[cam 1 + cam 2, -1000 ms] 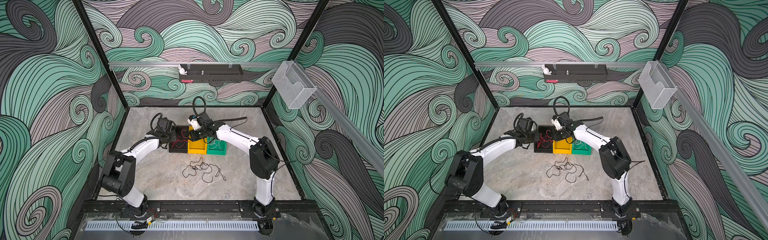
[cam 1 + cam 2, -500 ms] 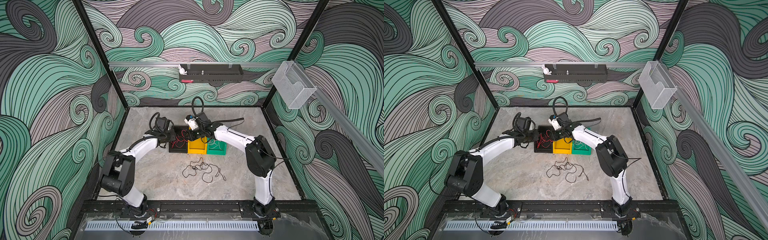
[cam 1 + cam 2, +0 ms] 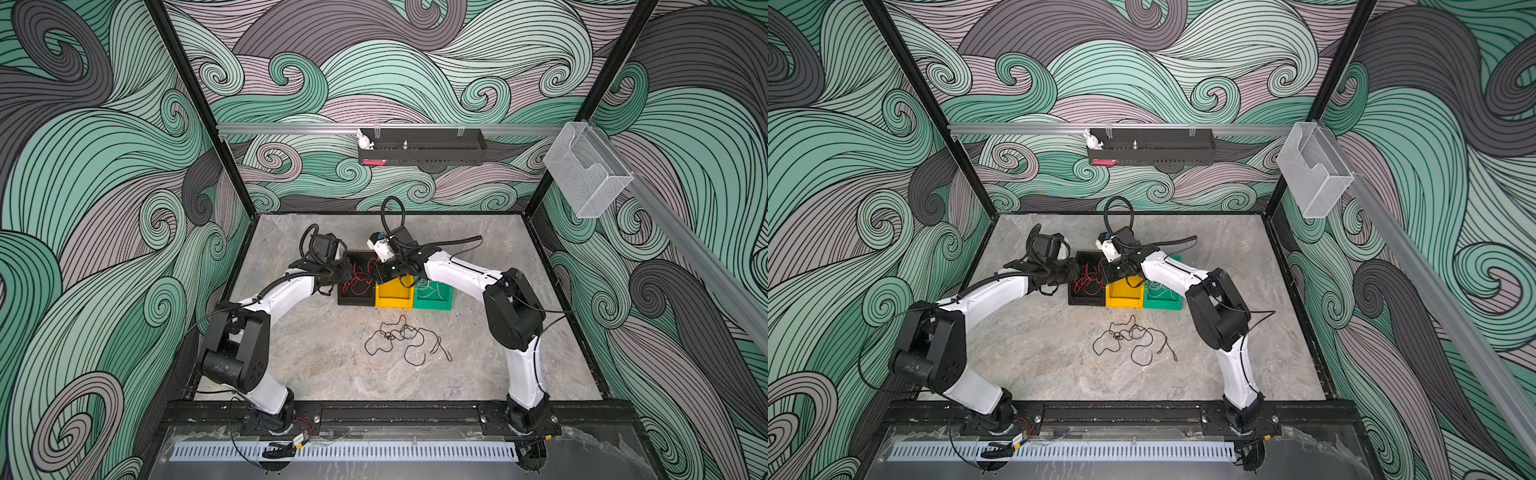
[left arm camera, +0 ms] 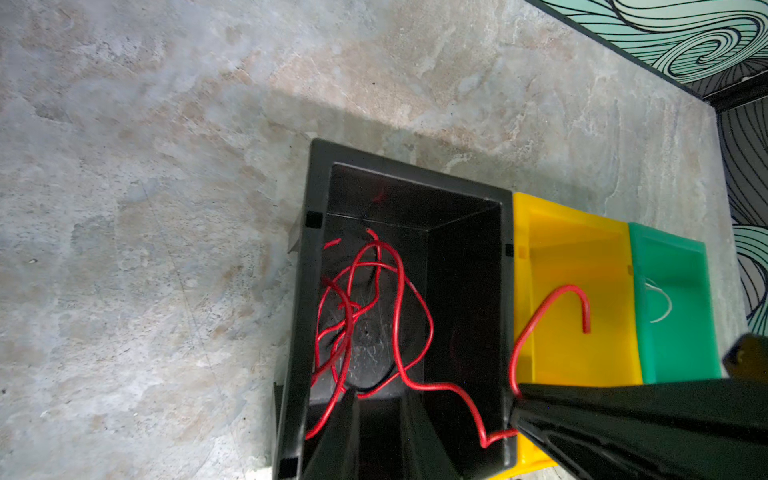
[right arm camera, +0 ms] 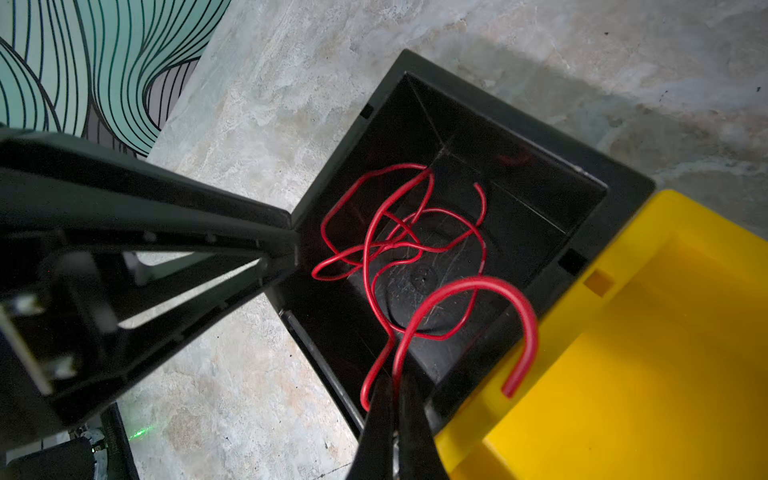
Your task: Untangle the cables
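A tangled red cable [image 4: 399, 316] lies in the black bin [image 4: 307, 291], shown in both top views [image 3: 357, 278] [image 3: 1088, 278]. My right gripper [image 5: 395, 382] is shut on a strand at the bin's edge; its free end [image 5: 528, 332] hooks over the yellow bin [image 5: 665, 332]. My left gripper [image 4: 381, 397] reaches into the black bin from the other side, jaws slightly apart with nothing visible between them, red strands at one fingertip [image 4: 351, 395]. A black cable [image 3: 405, 338] lies tangled on the table. A white cable [image 4: 660, 303] rests in the green bin [image 4: 673, 340].
The black, yellow [image 3: 392, 297] and green [image 3: 436, 301] bins stand side by side mid-table. Both grippers [image 3: 347, 272] [image 3: 380, 270] nearly meet over the black bin. A black shelf [image 3: 422, 147] and a clear holder [image 3: 586, 174] hang on the walls. Thick hoses loop above both wrists.
My right gripper has closed on the red cable and shifted slightly left toward the black bin. The left arm has barely moved.
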